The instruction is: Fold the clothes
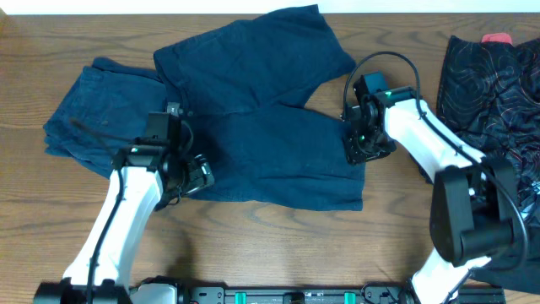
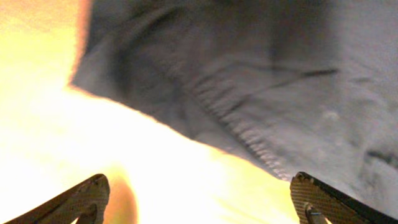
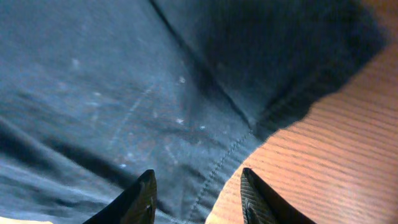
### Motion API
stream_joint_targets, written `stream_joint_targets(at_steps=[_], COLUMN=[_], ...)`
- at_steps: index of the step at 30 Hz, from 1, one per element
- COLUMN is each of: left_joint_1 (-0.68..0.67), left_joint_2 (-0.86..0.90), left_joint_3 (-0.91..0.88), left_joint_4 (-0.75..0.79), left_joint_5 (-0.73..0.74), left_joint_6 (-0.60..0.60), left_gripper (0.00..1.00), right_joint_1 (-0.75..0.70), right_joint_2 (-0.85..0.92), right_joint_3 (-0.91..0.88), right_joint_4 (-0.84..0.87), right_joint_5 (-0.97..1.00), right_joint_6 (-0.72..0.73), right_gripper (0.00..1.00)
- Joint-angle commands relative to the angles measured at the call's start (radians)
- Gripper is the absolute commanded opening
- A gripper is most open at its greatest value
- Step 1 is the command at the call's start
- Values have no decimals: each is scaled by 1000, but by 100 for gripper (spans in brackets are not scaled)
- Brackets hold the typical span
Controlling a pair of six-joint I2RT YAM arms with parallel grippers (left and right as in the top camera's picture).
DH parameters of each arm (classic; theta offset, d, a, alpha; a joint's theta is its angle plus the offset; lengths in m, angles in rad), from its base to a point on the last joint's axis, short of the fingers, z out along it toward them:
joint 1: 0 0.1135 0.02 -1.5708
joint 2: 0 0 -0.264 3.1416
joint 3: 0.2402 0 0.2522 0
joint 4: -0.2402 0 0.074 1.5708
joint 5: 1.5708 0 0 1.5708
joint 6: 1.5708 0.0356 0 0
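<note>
your left gripper [image 1: 192, 173] sits at the lower left edge of the navy shorts [image 1: 261, 110], which lie spread flat at the middle of the wooden table [image 1: 253, 245]. in the left wrist view its fingers [image 2: 87, 198] stand spread wide, one at each lower corner, with nothing between them; the stitched hem [image 2: 249, 137] of the shorts lies just ahead, apart from both tips. your right gripper [image 1: 364, 145] sits at the right edge of the same shorts. in the right wrist view its fingers [image 3: 143, 196] are partly apart, over a seam where cloth meets bare wood; no fold is pinched between them, and whether the tips touch the fabric cannot be told. a folded navy garment [image 1: 84, 114] lies at the left, touching the shorts. a black garment with orange line print [image 1: 494, 93] lies at the far right, well apart.
</note>
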Motion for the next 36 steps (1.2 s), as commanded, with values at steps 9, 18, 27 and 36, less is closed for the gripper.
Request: stream_joint_targets(at_steps=[9,18,27,36], left_joint_1=[5,8,29,29], left_joint_2=[-17,-16,-15,-16], left_joint_3=[-148,-274,-327,-327], left_joint_4=[154,354,499,502], left_joint_5=[-182,-296,-297,-228], left_joint_6=[-398,-456,-437,-415], left_gripper=[78,65,44,6], right_joint_1=[34,35,40,40], right_joint_2=[-224,-232,-233,-232], right_joint_3=[-93,-113,-113,-113], right_joint_4=[49,27,-42,-120], right_joint_5=[90,75,61,-109], right_joint_6=[142,164,327,715], right_gripper=[44,43,44,73])
